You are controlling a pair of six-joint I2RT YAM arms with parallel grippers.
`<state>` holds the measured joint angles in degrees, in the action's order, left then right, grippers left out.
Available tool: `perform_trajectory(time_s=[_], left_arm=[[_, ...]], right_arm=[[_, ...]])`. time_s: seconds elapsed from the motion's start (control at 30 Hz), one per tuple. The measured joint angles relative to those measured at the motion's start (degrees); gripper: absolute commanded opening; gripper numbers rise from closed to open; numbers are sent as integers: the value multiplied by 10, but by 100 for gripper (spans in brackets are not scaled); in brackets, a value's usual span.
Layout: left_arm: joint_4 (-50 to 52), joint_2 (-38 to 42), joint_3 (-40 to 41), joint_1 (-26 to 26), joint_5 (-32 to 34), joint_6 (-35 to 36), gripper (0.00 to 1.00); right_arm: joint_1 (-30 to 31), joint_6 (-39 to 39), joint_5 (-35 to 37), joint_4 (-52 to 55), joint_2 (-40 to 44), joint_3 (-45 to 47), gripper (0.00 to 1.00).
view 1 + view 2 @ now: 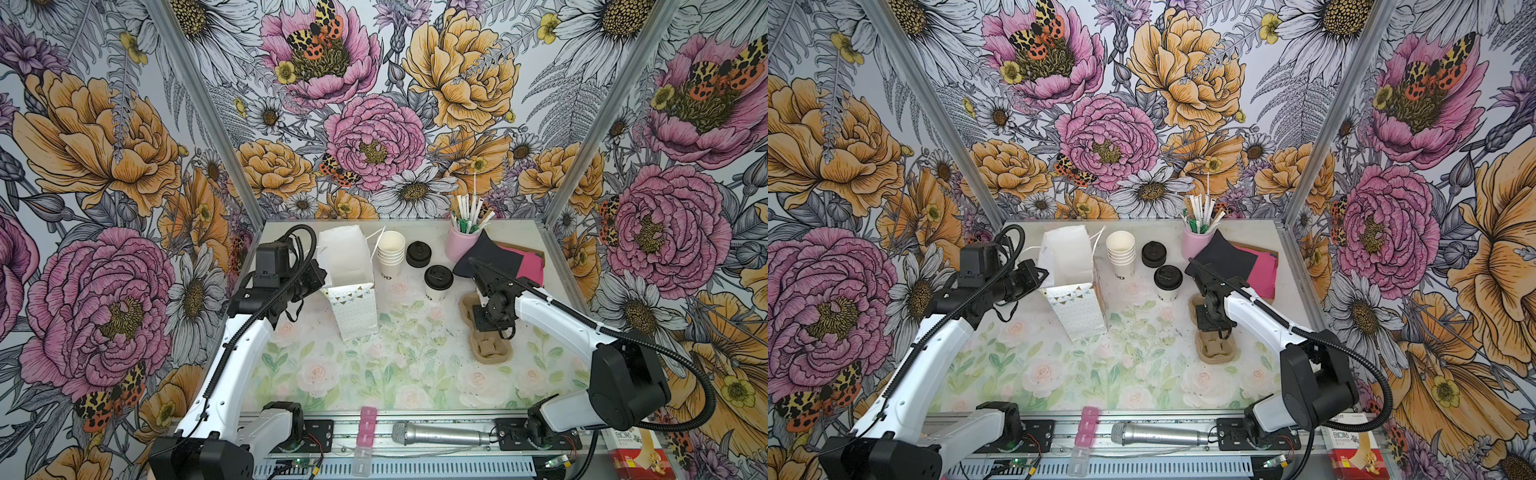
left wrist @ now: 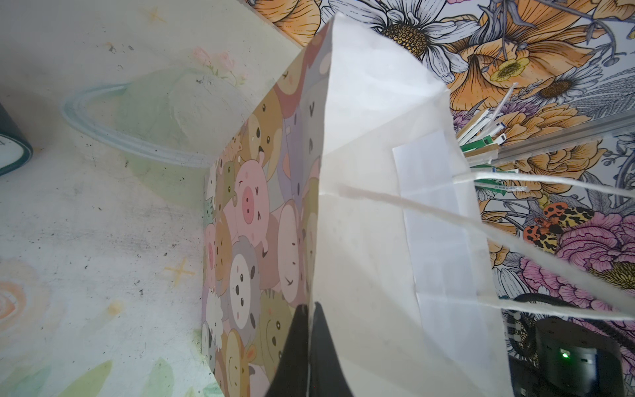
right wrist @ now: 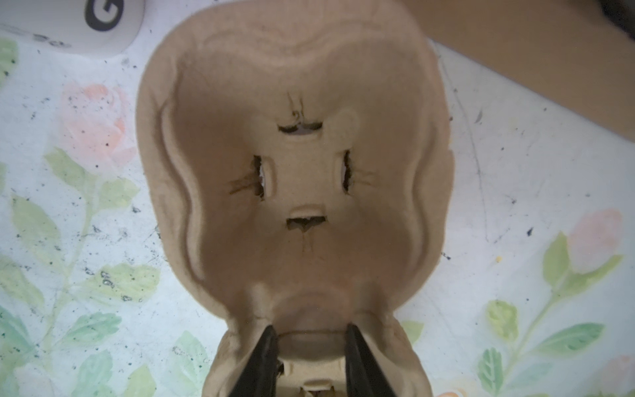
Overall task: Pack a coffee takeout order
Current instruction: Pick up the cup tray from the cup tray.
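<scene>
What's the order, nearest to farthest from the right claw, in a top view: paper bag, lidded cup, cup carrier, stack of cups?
1. cup carrier: directly under the right claw.
2. lidded cup: just behind, leftward.
3. stack of cups: farther back and left.
4. paper bag: farthest, on the left side.

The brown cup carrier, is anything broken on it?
Yes, a bit. In the right wrist view, the cup carrier has small ragged tears spreading from the slots in its cup well.

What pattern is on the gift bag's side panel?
Pastel cartoon animal faces, pigs and bears among them, cover the bag side panel; it shows clearest in the left wrist view.
</scene>
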<state>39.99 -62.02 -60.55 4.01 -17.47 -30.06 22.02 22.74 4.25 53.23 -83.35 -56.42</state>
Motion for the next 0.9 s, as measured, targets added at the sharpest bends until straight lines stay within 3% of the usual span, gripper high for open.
perform_trajectory(time_s=[0.9], left_arm=[[-6, -3, 0, 3, 0, 0, 0]], right_arm=[[-10, -1, -15, 35, 78, -40, 25]])
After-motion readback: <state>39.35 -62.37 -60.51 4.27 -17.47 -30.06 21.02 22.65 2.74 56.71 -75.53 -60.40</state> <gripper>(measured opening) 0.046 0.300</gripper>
